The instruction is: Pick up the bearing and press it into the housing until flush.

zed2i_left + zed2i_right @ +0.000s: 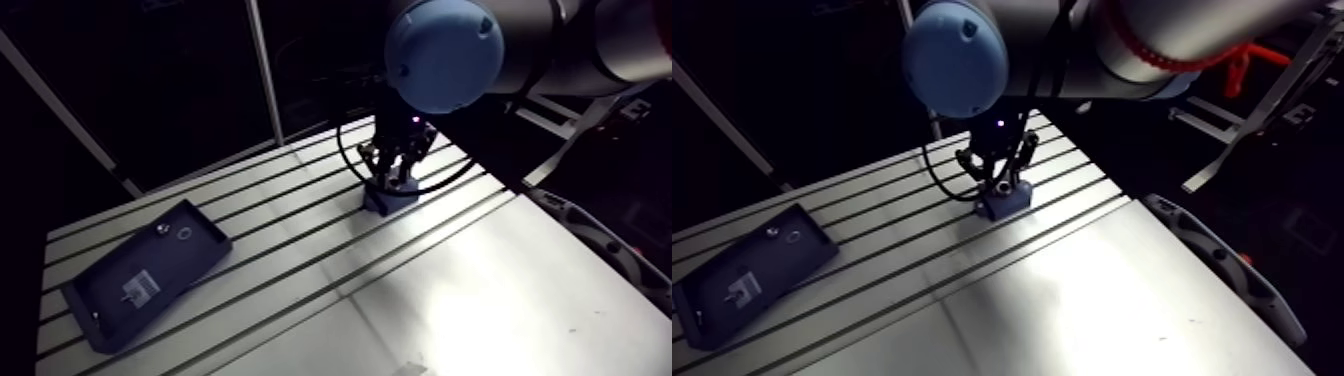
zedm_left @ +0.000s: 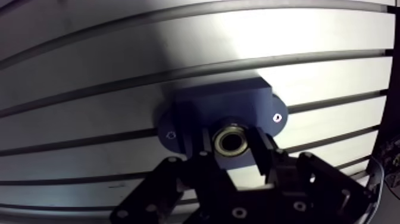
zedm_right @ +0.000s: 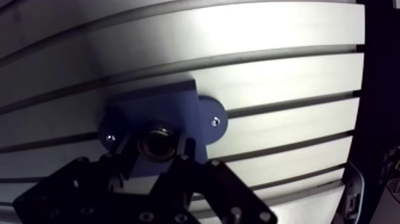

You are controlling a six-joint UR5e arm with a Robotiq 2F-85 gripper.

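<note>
The slotted aluminium desk (image 1: 500,290) carries a dark blue housing (image 2: 238,101), a block on a rounded flange with two screw holes. The gripper (image 2: 232,149) clasps the bearing (image 2: 232,130), a small shiny metal ring with a dark bore, sitting in the housing.

Wrist (image 1: 400,125) upright, hand (image 1: 398,170) pointing straight down, low over desk (image 1: 500,290) near far edge. Light-blue joint cap (image 1: 443,50) above. Two fingers (image 2: 266,158) part-spread, one each side of bearing (image 2: 232,141), pads pressed against it.
</note>
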